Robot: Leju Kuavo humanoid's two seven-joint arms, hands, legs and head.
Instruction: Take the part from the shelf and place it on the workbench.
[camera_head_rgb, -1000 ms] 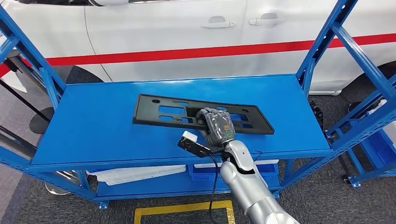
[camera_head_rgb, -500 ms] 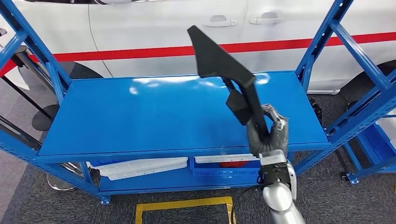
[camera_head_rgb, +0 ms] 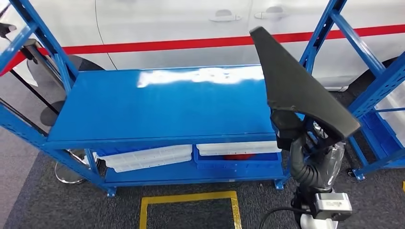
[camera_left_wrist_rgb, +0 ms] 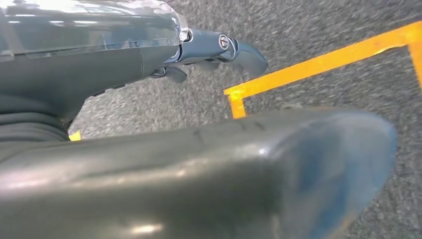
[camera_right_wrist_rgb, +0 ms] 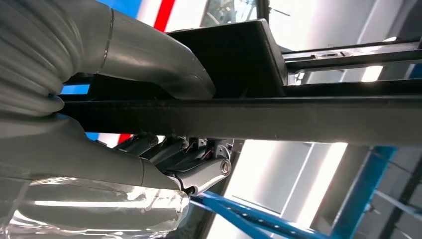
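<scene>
The part is a long flat black plastic panel. It stands tilted on end in the air, off the right end of the blue shelf top. My right hand grips its lower end from below, just past the shelf's front right corner. In the right wrist view the thumb and fingers of that hand wrap a dark bar of the part. My left hand hangs over the grey floor with nothing in it, its thumb apart from the dark fingers.
A white car with a red stripe stands close behind the shelf. White trays and a blue bin lie on the lower level. Another blue rack stands at the right. Yellow tape marks the floor in front.
The part lay flat on the shelf under my right hand; now it is lifted off, stood on end and carried right. The view has also shifted.
</scene>
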